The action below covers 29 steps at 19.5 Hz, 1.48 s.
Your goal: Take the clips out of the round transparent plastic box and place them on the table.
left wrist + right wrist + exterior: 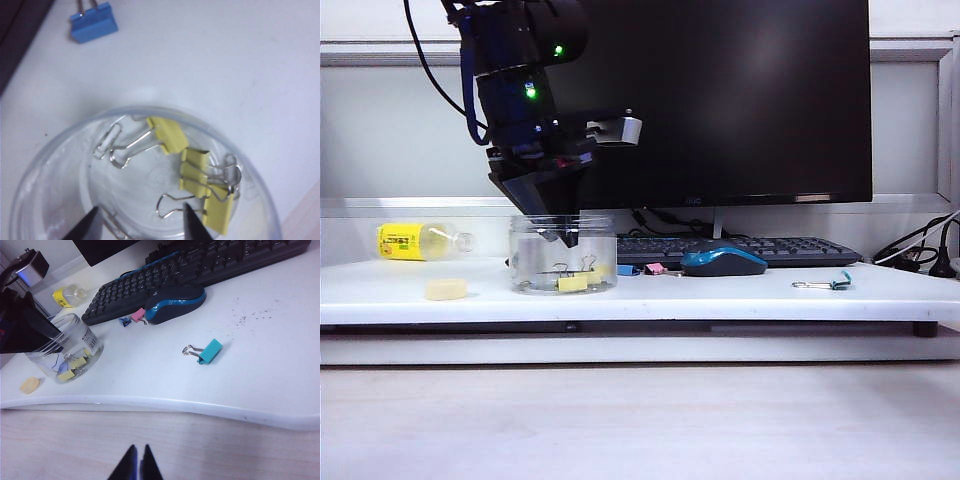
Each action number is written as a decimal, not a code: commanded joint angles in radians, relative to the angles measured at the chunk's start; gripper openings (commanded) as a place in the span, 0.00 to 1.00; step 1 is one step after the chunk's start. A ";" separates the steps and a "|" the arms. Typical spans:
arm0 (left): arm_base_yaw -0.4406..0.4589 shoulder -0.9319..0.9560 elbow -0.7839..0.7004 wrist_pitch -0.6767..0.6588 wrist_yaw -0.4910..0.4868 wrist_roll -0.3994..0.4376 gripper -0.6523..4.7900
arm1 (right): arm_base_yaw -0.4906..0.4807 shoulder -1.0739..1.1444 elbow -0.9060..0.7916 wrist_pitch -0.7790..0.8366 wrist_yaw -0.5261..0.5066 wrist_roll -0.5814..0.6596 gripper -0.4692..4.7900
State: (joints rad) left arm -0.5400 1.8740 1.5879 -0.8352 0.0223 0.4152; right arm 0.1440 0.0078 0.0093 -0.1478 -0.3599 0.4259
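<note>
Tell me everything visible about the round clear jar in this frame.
The jar is squat, clear plastic, lidless, with a ribbed rim and a white label. It stands upright on the white table, left of the keyboard. Several yellow clips lie on its bottom. The left claw is open, with its fingertips inside the jar.

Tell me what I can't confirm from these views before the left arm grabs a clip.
- Clip count: yellow clips overlap in the left wrist view; the exterior view blurs them behind the jar wall.
- Left gripper: fingers cut off by the frame edge; contact with a clip unclear.
- Right gripper: only shut tips visible.
</note>
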 commanded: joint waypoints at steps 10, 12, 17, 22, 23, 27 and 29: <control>0.008 0.032 0.004 -0.023 -0.003 0.059 0.52 | 0.000 0.001 0.000 -0.005 0.002 -0.008 0.13; 0.008 0.040 0.004 -0.023 -0.003 0.068 0.52 | 0.000 0.001 0.000 -0.005 0.003 -0.008 0.13; 0.008 0.058 0.004 0.010 -0.003 0.067 0.52 | 0.000 0.001 0.000 -0.005 0.008 -0.008 0.13; 0.008 0.097 0.004 0.035 -0.005 0.063 0.52 | 0.000 0.001 0.000 -0.005 0.025 -0.009 0.13; 0.008 0.104 0.004 0.051 -0.011 0.056 0.52 | 0.000 0.001 0.000 -0.005 0.025 -0.009 0.13; 0.008 0.121 0.004 0.116 -0.022 0.031 0.51 | 0.000 0.001 0.000 -0.005 0.028 -0.009 0.13; 0.008 0.132 0.004 0.132 -0.022 0.010 0.51 | 0.000 0.000 0.000 -0.005 0.029 -0.009 0.13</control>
State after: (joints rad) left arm -0.5320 1.9728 1.6062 -0.7162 0.0223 0.4355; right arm 0.1440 0.0078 0.0093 -0.1486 -0.3351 0.4213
